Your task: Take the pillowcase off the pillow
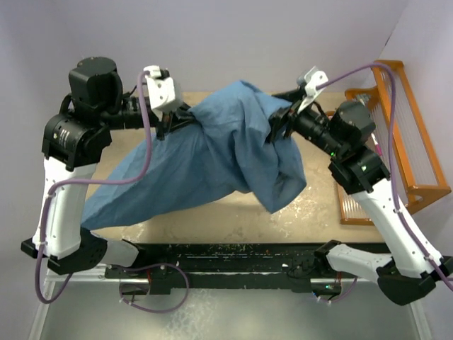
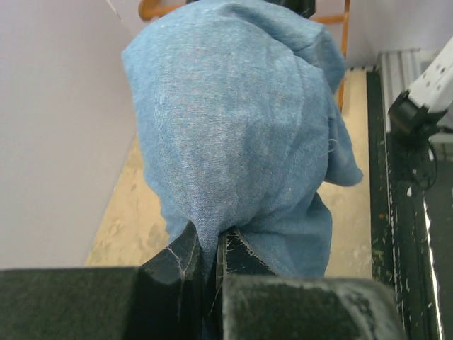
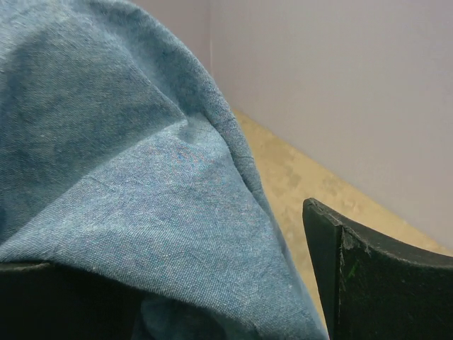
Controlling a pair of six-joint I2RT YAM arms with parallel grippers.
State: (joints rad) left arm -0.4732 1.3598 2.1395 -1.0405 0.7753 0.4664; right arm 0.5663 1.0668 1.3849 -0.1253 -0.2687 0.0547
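- Pinching a fold of the large, wrinkled slate-blue cloth pillowcase [image 2: 233, 127] between the shut black fingers of the left gripper [image 2: 214, 248], right under the left wrist lens.
- Showing the right gripper [image 3: 191, 276] with its jaws spread wide, cloth draped over one black finger and sagging into the gap, nothing squeezed.
- Hanging that pillowcase as a raised, bulging hump between the two arms over the tan tabletop [image 1: 233, 212], with a flat tail trailing toward the near left corner.
- Not finding the plump cream quilted pillow in any view; possibly hiding inside the hump, but not telling from here.
- Judging the step in hand as taking a fresh hold with the right side while anchoring with the left.
- Aiming, for a good hold, at one layer of cloth near the hem, not a thick mid-panel bunch, risking trapping the filling too.
- Closing fully before pulling, then drawing away from the anchored side, sliding the sleeve off rather than stretching it.
- Steering clear of the orange wire rack [image 1: 428, 193] just beside the right arm.
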